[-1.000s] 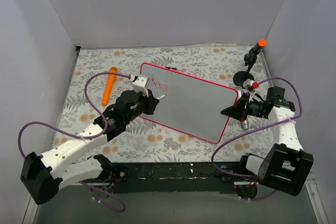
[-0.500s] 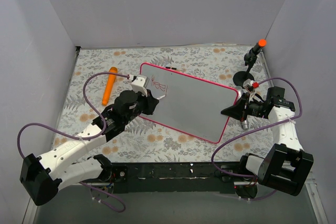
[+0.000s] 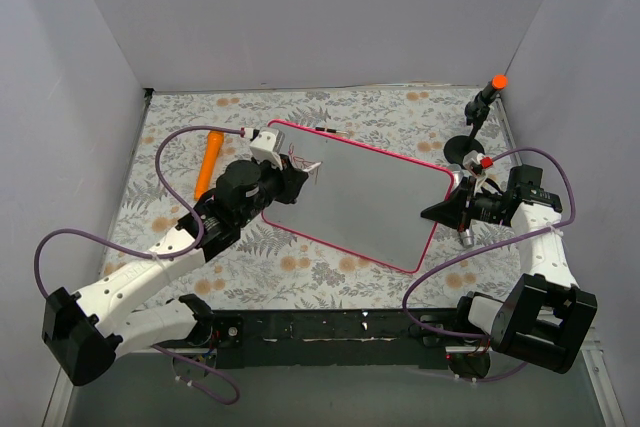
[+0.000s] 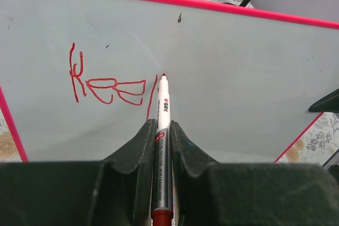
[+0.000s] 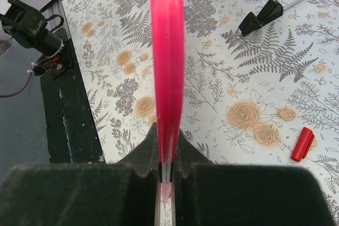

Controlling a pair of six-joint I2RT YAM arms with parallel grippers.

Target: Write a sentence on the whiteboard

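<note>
One partial sentence [image 4: 111,89], legible from left wrist

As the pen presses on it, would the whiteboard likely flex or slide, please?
The whiteboard looks thin yet flat, so probably stiff and light. Its glossy surface may slide, but the right claw clamped on its edge should steady it.

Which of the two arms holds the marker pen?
The left arm: its jaws grip the red marker, tip at the whiteboard. The right arm only clamps the board's pink frame.
</note>
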